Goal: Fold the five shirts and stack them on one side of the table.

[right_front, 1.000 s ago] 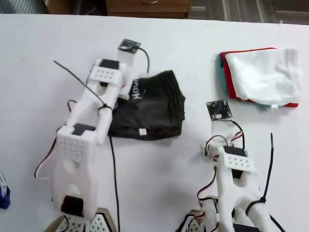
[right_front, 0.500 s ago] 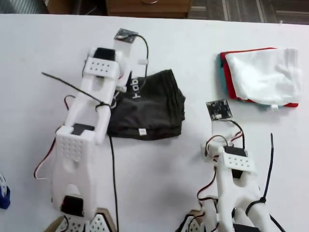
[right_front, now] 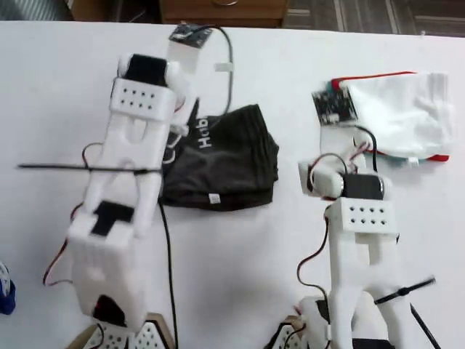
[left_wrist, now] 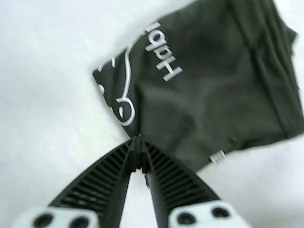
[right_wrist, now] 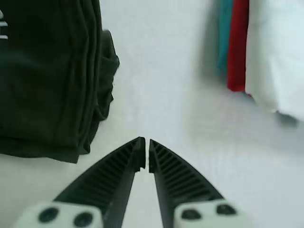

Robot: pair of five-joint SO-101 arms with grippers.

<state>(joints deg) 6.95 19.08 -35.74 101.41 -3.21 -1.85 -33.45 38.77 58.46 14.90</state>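
Observation:
A folded black shirt (right_front: 225, 160) with white print lies flat in the middle of the white table (right_front: 240, 276). My left gripper (left_wrist: 137, 142) is shut, its tips meeting just above the shirt's (left_wrist: 213, 85) printed left edge; no cloth shows between them. A stack sits at the far right: a white shirt (right_front: 396, 113) on top, a red (right_wrist: 237, 47) and a teal one (right_wrist: 223, 38) under it. My right gripper (right_wrist: 145, 142) is shut over bare table, between the black shirt (right_wrist: 47, 71) and the stack.
A small blue object (right_front: 6, 291) lies at the table's left edge. Wooden furniture (right_front: 221, 11) stands beyond the far edge. Thin black cables trail from both arms. Bare table shows in front of the black shirt and to the far left.
The left arm has risen and swung toward the far side, above the black shirt's left edge. The right arm has come forward to between the black shirt and the stack. The shirts lie unmoved.

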